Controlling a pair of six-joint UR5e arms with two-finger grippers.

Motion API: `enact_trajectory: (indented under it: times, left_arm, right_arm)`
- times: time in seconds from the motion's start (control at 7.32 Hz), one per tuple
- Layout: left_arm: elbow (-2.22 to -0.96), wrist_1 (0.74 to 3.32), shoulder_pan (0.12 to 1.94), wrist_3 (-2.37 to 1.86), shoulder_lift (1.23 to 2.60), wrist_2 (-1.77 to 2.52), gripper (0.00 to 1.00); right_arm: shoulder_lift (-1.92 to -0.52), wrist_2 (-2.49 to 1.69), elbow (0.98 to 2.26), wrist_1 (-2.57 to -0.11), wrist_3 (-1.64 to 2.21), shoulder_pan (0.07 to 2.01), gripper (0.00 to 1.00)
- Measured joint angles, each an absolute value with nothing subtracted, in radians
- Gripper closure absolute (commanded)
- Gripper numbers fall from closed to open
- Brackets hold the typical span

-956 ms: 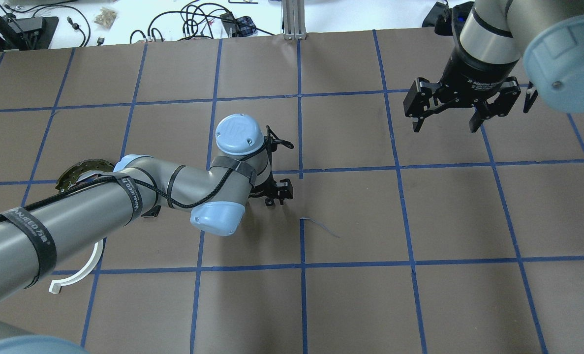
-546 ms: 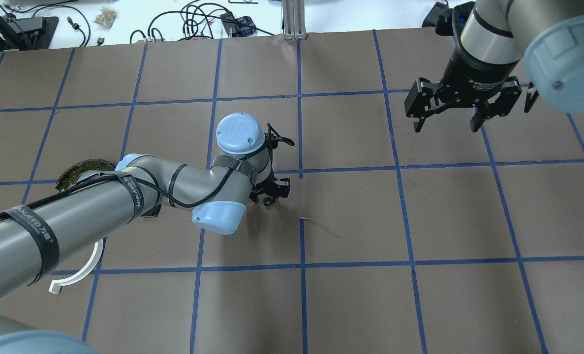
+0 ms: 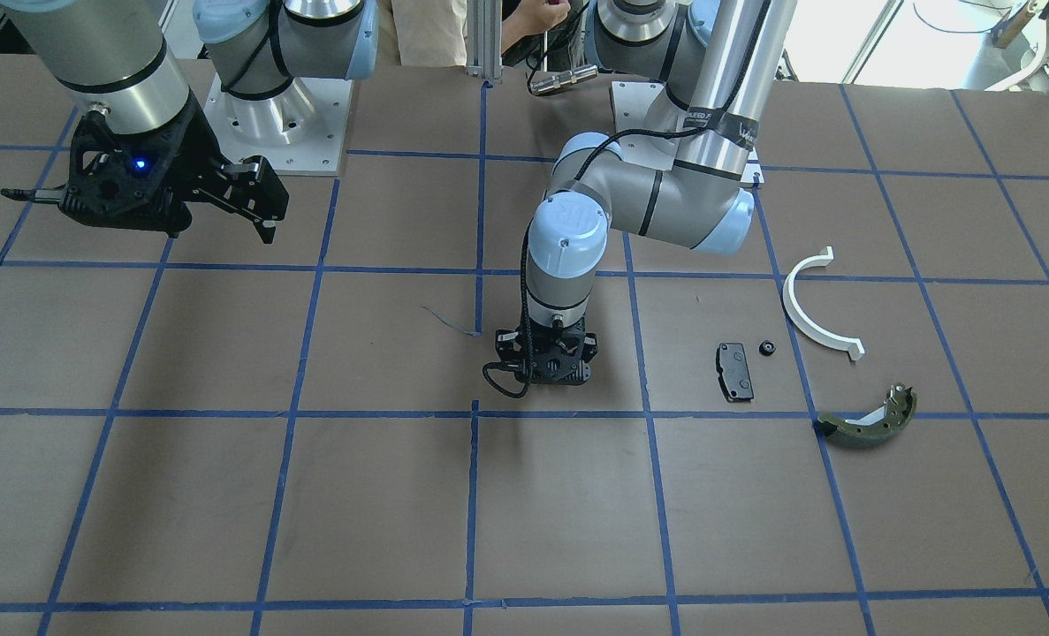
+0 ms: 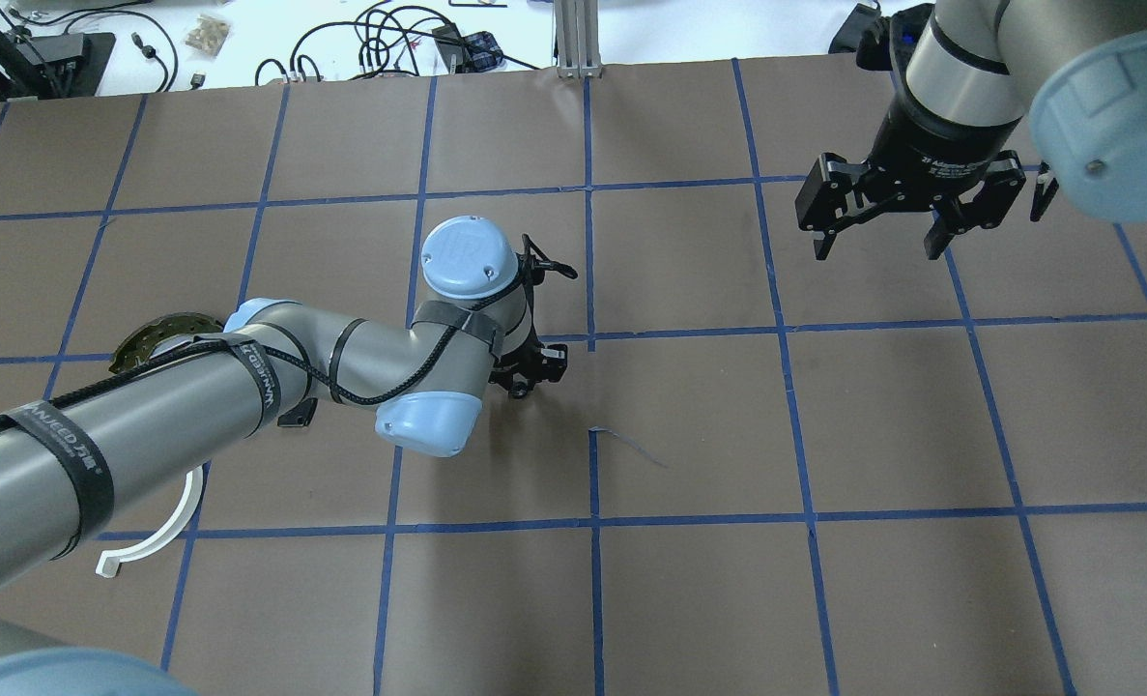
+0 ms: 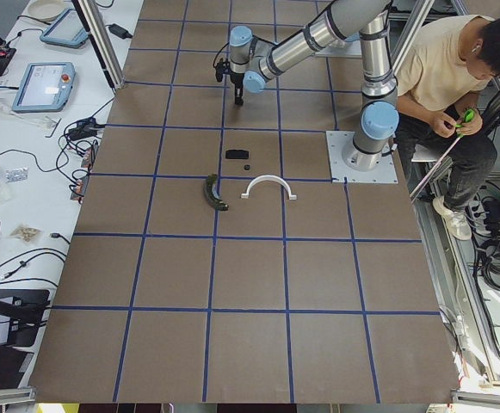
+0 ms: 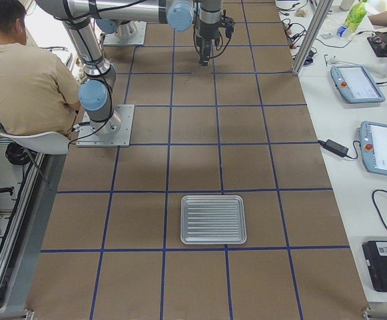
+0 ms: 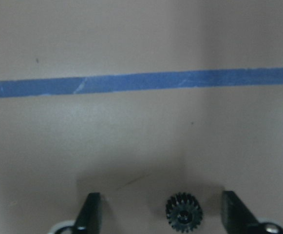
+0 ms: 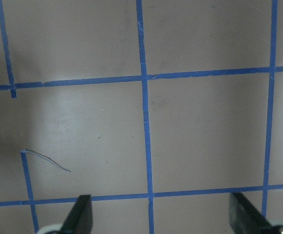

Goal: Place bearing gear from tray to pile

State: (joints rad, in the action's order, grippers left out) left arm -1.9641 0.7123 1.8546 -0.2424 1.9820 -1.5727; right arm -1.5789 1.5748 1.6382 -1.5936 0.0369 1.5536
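The bearing gear (image 7: 184,213), small, black and toothed, is gripped low over the brown table between the fingertips of my left gripper (image 7: 161,215). That gripper (image 3: 546,369) has closed, points straight down near the table's middle and hides the gear in the exterior views. To its side lies the pile: a white half-ring (image 3: 820,305), a black pad (image 3: 733,371), an olive brake shoe (image 3: 869,424) and a tiny black round part (image 3: 766,347). My right gripper (image 4: 877,230) hangs open and empty above the table. The tray (image 6: 213,219) holds nothing.
Blue tape lines grid the brown table (image 4: 689,416). A loose curl of tape (image 4: 631,445) lies near the middle. A person (image 6: 23,80) sits beside the robot bases. Cables and tablets (image 6: 380,143) lie on the white bench past the table edge.
My left gripper has shifted a little toward the table's far side, staying low over the table. The right gripper has barely moved.
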Motion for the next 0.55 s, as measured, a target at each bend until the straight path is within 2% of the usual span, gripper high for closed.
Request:
enact_trajectory:
  times: [0.55]
  left_arm:
    - [-1.94,0.897,1.62,0.086,1.885,-1.585,1.0]
  right_arm:
    - [-1.579,1.574,1.638,-1.589,0.044,1.557,0.0]
